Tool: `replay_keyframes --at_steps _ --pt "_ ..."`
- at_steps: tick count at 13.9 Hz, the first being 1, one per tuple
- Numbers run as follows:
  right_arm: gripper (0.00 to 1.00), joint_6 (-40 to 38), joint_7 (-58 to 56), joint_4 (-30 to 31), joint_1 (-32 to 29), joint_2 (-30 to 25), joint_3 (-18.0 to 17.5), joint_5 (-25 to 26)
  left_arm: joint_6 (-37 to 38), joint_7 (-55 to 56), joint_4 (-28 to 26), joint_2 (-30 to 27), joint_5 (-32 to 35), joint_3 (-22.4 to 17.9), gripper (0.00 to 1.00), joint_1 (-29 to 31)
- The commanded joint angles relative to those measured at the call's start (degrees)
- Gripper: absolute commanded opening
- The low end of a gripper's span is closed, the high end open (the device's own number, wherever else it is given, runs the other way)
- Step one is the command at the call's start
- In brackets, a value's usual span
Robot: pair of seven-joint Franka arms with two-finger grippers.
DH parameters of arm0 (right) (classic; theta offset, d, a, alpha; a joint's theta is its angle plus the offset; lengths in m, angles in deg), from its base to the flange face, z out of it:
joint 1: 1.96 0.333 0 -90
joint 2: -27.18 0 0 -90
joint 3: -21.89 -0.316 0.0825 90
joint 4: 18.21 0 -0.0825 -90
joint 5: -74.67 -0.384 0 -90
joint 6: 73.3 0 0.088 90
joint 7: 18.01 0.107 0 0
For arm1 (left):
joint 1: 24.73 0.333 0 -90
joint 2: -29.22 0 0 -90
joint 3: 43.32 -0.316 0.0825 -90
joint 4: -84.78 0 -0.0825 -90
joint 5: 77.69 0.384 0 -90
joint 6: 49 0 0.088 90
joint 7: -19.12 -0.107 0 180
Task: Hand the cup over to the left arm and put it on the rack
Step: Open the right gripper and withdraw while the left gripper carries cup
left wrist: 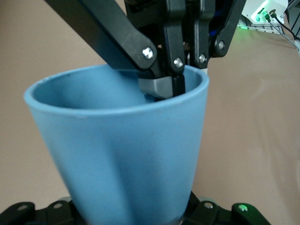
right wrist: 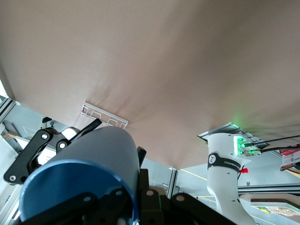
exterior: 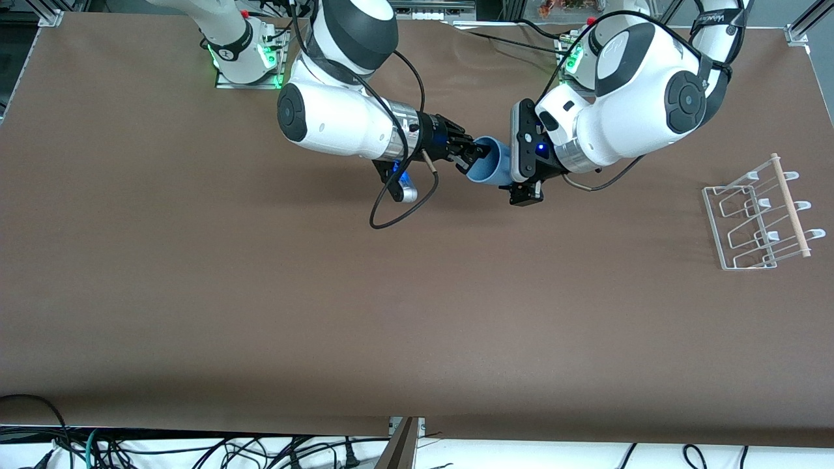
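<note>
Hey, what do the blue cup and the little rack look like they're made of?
The cup looks like matte plastic: thin, even rim, uniform blue. The rack looks like white-coated wire, thin bent loops, with one pale dowel, probably wood.

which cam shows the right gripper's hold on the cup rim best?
Left wrist view: the right gripper pinches the rim of the light-blue plastic cup, one finger inside. Front view shows them small, side-on. Right wrist view shows only the cup's mouth and outer wall, fingers cropped.

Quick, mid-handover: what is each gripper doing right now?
Right gripper: shut on the cup, pinching its rim, above the table.
Left gripper: closed on the cup's base, gripping it.
</note>
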Motion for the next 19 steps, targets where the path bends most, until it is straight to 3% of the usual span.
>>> replay_keyframes --at_steps 1,2,3,7,11,13,17,19 --pt "0.27 -0.34 0.61 -0.71 0.15 0.02 0.67 -0.65 -0.54 0.38 -1.12 -1.56 -2.00 0.60 0.00 0.67" --pt "0.75 -0.51 0.61 -0.71 -0.02 0.02 0.93 -0.74 -0.53 0.38 -1.12 -1.48 -1.91 0.60 0.00 0.67" --pt "0.95 -0.69 0.52 -0.71 -0.20 -0.07 1.11 -0.65 -0.53 0.38 -1.03 -1.48 -2.00 0.60 0.00 0.67" --pt "0.99 -6.55 0.26 -2.46 -4.23 -1.56 1.29 0.66 -0.10 -0.15 -0.94 -1.48 -1.91 0.60 0.00 1.45" --pt "0.99 -18.86 -2.89 -7.56 -11.43 -3.66 1.46 8.03 2.18 -0.41 -0.50 -1.48 -0.69 -0.97 0.00 2.77" --pt "0.99 -23.25 -9.37 -7.39 -14.86 -6.30 1.98 11.64 4.38 -0.41 -0.41 -1.48 3.86 -3.52 0.00 3.21" --pt "0.99 -38.36 -31.58 -7.04 -15.41 -8.86 13.82 15.34 8.77 -0.59 -0.33 -1.56 16.94 -9.58 0.00 5.23" --pt "0.99 -41.73 -41.01 -5.64 -15.32 -10.96 16.40 22.94 10.35 -0.59 -0.50 -1.48 26.77 -11.78 0.00 6.02"
